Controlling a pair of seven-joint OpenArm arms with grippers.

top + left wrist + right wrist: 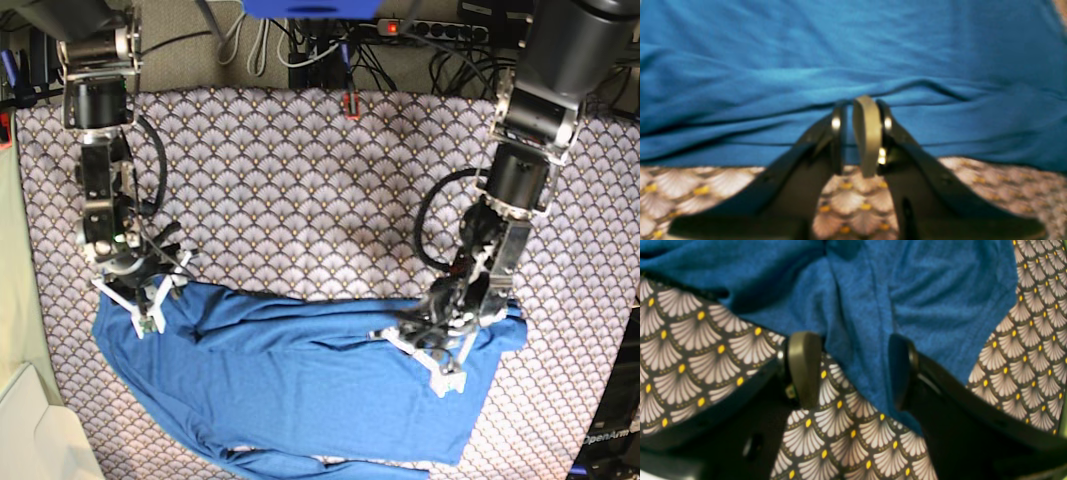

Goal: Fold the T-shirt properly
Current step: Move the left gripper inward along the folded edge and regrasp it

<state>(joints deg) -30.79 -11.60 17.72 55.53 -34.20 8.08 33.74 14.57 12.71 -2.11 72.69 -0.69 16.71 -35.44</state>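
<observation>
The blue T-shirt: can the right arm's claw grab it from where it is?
Probably yes. The right gripper is open, a fold of the T-shirt already lies between its fingers, and nothing blocks it.

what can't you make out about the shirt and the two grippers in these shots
- T-shirt: lower hem cut off by the base view's bottom edge.
- Left gripper: blurred in left wrist view; cloth between the near-shut jaws unclear.
- Right gripper: in base view its fingers are too small to judge.

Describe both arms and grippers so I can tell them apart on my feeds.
Both arms look alike: black-and-grey cylindrical segments with looping black cables. Left gripper: black fingers, one olive-grey pad. Right gripper: black fingers, an olive pad, a dark one opposite. White frames surround both in base view.
</observation>
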